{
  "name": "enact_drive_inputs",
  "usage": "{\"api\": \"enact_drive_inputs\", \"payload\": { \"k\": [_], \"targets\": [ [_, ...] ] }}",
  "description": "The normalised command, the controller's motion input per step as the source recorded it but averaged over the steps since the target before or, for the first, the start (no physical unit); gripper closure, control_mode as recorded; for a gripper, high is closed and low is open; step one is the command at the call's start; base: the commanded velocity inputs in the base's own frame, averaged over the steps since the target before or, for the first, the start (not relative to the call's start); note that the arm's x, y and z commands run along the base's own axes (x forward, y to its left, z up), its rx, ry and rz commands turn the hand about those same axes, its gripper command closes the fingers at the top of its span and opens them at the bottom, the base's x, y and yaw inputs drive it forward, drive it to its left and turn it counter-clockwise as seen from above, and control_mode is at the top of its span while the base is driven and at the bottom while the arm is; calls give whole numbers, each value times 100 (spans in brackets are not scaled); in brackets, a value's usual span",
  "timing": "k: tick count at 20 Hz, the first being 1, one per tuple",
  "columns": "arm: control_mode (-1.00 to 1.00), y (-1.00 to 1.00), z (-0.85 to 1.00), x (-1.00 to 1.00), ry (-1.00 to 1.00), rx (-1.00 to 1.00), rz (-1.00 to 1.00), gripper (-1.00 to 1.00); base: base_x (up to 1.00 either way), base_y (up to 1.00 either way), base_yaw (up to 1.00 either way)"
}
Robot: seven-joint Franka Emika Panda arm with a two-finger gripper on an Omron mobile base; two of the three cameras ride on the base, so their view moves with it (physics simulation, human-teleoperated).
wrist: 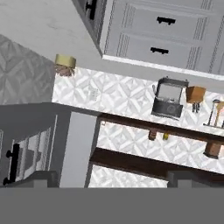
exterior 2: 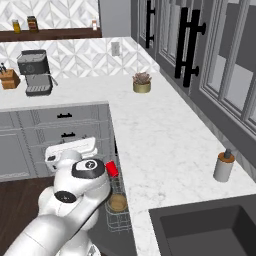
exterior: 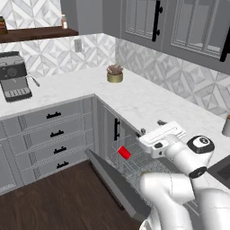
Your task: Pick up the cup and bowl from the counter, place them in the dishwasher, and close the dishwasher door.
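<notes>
In the dishwasher (exterior: 134, 166) rack lies the cup (exterior: 124, 152); the right base view adds the bowl (exterior 2: 118, 202), pincer spread wide.

Arm hides the bowl (exterior 2: 118, 202) partly; dishwasher door (exterior: 117, 185) partly covered.

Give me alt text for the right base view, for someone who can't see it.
A white robot arm leans over an open dishwasher under a white marble counter; a red cup and a tan bowl sit in its wire rack. On the counter are a potted plant, a soap dispenser and a coffee machine.
</notes>
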Motion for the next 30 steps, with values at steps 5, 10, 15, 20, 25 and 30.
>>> {"api": "enact_drive_inputs", "payload": {
  "k": [5,10,15,20,25,30],
  "targets": [
    [-100,89,-13,-9,3,93,16,-100,0,0,0],
    [-100,85,-14,-20,13,95,14,-100,0,0,0],
    [-100,78,-10,-41,29,96,12,-100,0,0,0],
    [-100,72,-2,-38,39,93,16,-100,0,0,0],
    [-100,60,0,-33,51,91,22,-100,0,0,0],
    [-100,49,0,-29,56,93,26,-100,0,0,0]
  ]
}}
